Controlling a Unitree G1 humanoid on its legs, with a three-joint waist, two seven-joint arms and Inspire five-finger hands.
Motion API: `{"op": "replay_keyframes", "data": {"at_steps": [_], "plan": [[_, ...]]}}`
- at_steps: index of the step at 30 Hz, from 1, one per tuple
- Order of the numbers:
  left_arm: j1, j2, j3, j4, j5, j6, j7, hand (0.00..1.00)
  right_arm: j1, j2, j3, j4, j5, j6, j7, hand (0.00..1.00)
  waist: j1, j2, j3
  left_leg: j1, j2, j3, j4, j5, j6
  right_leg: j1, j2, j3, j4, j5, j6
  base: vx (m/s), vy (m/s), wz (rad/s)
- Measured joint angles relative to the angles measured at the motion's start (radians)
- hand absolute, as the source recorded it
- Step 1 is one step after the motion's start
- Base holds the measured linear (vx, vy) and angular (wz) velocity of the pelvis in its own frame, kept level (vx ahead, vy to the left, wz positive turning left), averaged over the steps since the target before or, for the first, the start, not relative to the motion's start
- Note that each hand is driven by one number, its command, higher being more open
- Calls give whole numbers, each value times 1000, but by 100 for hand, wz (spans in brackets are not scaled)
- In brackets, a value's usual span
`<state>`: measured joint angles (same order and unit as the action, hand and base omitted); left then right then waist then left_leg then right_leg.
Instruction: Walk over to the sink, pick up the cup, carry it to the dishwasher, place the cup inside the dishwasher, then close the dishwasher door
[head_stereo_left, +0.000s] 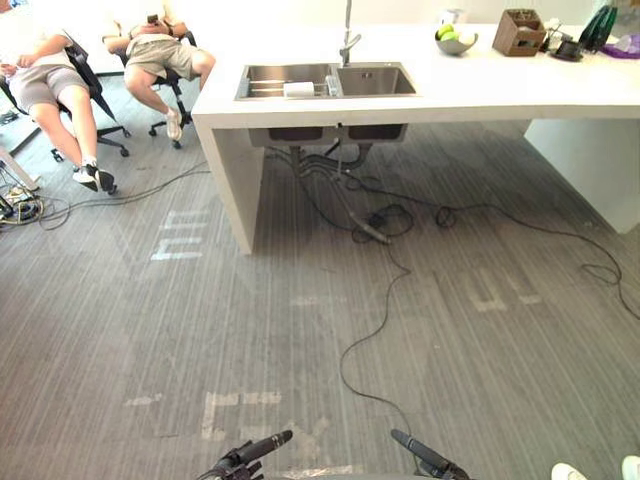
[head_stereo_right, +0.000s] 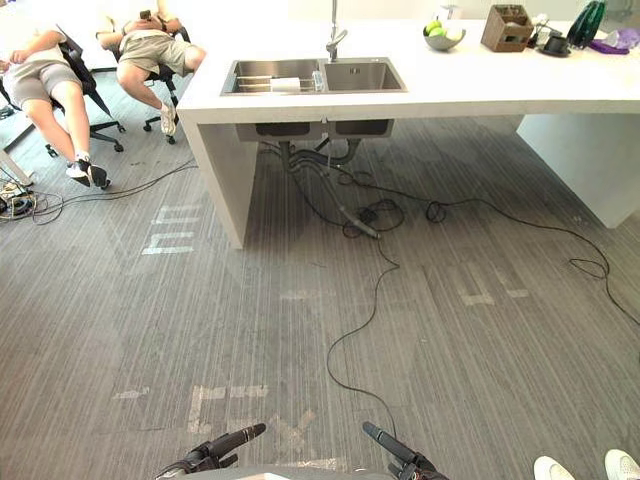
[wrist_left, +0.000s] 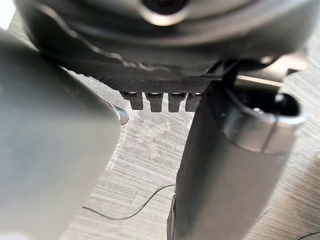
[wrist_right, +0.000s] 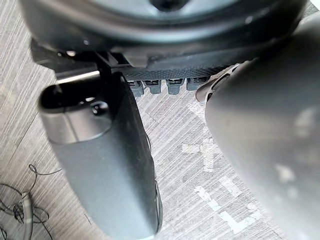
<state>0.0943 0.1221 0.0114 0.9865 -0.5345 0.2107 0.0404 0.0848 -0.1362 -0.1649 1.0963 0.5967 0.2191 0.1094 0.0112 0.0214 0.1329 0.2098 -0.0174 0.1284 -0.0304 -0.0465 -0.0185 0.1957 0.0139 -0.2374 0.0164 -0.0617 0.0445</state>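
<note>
Cup (head_stereo_left: 298, 89), small and white, lies in the sink's (head_stereo_left: 376, 80) left basin on the counter (head_stereo_left: 480, 85), apparently on its side, long axis across the basin; mouth direction unclear. Left robot hand (head_stereo_left: 255, 450) and right robot hand (head_stereo_left: 430, 455) hang low with fingers loosely straight, holding nothing.
</note>
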Motion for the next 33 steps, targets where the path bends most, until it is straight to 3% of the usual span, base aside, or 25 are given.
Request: {"op": "replay_keyframes", "data": {"at_steps": [7, 12, 20, 21, 22, 24, 25, 26, 28, 29, 31, 33], "plan": [[-10, -2, 0, 27, 7, 2, 5, 100, 1, -8, 6, -3, 8, 17, 15, 100, 0, 0, 2, 6, -6, 33, -4, 9, 16, -7, -5, 17, -6, 4, -19, -93, 9, -14], [-22, 6, 1, 36, 47, 51, 1, 100, 5, -6, 4, 0, -14, 20, 15, 100, -1, -4, 7, 10, -6, 49, -25, 23, 33, -7, 1, 25, -34, 21, -44, -42, -2, -7], [-46, 19, 6, 56, 39, 132, -43, 100, -8, 7, -26, 19, -86, 3, 20, 100, 0, -6, 7, 19, -5, 50, -40, 26, 39, -8, 1, 16, -21, 19, -38, 30, -2, -1], [-54, 21, 6, 65, 39, 131, -51, 100, -14, 7, -26, 21, -88, -1, 20, 100, 0, -3, 11, 22, -5, 49, -39, 25, 39, -14, -2, 13, 2, 6, -33, 39, 16, 4], [-77, 27, 3, 87, 36, 126, -72, 100, -36, 6, -22, 17, -86, -8, 22, 100, 0, -7, 43, 36, -8, 47, -35, 18, 42, -55, -25, 0, 132, -61, -14, 18, 26, 5], [-81, 32, -3, 90, 18, 118, -84, 100, -44, 2, -15, 7, -81, -5, 24, 100, 1, -10, 56, 43, -14, 47, -29, 10, 53, -99, -49, -12, 250, -106, 9, 5, 35, 3], [-93, 38, -21, 91, 1, 112, -93, 100, -48, -11, 7, -14, -61, -4, 26, 100, 3, -11, 67, 40, -22, 49, -14, -15, 67, -186, -90, -20, 447, -143, 18, -13, 31, -3], [-96, 42, -20, 94, -3, 108, -100, 100, -53, -18, 18, -24, -52, -4, 25, 100, 3, -14, 75, 37, -28, 52, 0, -26, 77, -233, -121, -30, 559, -152, -7, 0, 0, 0], [-98, 50, -20, 92, -31, 90, -109, 100, -67, -37, 24, -36, -47, -12, 21, 100, 0, -24, 101, 44, -42, 48, 49, -59, 92, -337, -236, -66, 855, -141, -76, 45, -2, -1], [-94, 52, -20, 77, -44, 81, -107, 100, -76, -52, 24, -37, -43, -13, 20, 100, 2, -25, 111, 46, -35, 47, 84, -87, 89, -375, -271, -64, 920, -141, -74, 167, -21, -4], [-87, 55, -21, 47, -56, 84, -103, 100, -87, -59, 40, -55, -22, -10, 20, 100, -2, -24, 129, 55, -6, 48, 118, -112, 73, -410, -278, -64, 902, -155, -42, 215, -73, -2], [-67, 63, -20, -17, -66, 89, -99, 100, -93, -60, 85, -89, -6, 4, 17, 100, -8, -17, 144, 69, 54, 45, 125, -128, 32, -431, -213, -73, 659, -145, 3, 286, -192, 5]]}}
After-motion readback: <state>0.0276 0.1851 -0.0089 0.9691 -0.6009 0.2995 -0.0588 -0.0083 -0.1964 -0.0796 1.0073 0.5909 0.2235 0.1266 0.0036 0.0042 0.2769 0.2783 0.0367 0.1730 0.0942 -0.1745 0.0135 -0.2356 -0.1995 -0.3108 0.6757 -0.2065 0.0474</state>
